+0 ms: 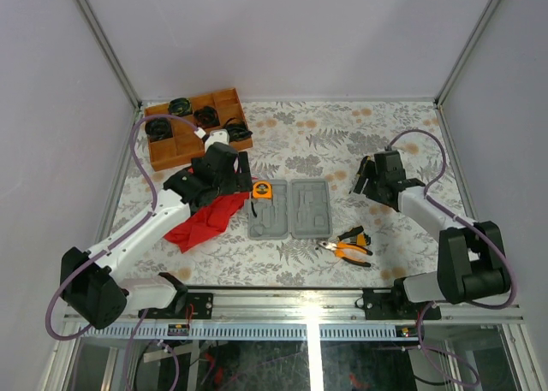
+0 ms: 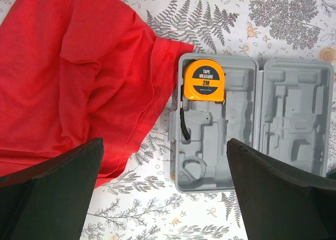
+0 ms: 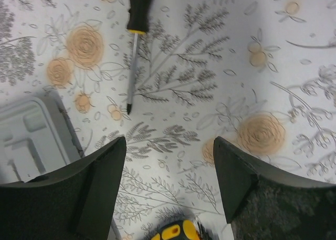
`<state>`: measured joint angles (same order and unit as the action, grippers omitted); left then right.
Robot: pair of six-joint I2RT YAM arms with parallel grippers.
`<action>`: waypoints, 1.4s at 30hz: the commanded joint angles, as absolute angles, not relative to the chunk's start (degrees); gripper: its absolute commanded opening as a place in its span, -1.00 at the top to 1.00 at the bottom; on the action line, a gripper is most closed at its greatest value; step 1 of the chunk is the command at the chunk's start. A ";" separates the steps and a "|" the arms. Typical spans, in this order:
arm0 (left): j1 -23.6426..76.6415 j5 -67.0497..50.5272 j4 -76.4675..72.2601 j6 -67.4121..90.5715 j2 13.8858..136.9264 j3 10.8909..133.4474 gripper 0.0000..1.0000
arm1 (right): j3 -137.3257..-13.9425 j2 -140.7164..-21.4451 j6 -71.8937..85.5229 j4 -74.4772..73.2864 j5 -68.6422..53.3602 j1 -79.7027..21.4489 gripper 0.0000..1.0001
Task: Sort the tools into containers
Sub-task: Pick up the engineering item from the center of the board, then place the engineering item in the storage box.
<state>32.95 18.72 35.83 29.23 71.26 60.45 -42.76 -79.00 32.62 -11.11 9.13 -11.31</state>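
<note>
Tape measure (image 2: 203,80) orange, black round label, seated in open grey case (image 2: 296,119); left jaws, right jaws spread, empty.

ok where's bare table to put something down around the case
Widest free patch: far middle of the table, between the wooden tray and the right arm, beyond the grey case. A narrower strip lies in front of the case. Crowded: red cloth on its left, pliers at its near right corner.

Overhead plus two wrist views.
Top camera looks steeply down from the near edge on the whole surface (image 1: 325,143); wrist cameras hang close above it; all three show the grey case (image 1: 304,210).
</note>
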 commanded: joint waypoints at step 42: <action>32.39 17.75 35.39 26.63 72.75 59.76 -1.00 | -78.85 -114.09 21.92 -21.01 18.02 1.21 0.17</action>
<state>32.93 18.11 35.90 27.64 72.53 60.05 -76.66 -113.78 23.16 -19.57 18.35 0.67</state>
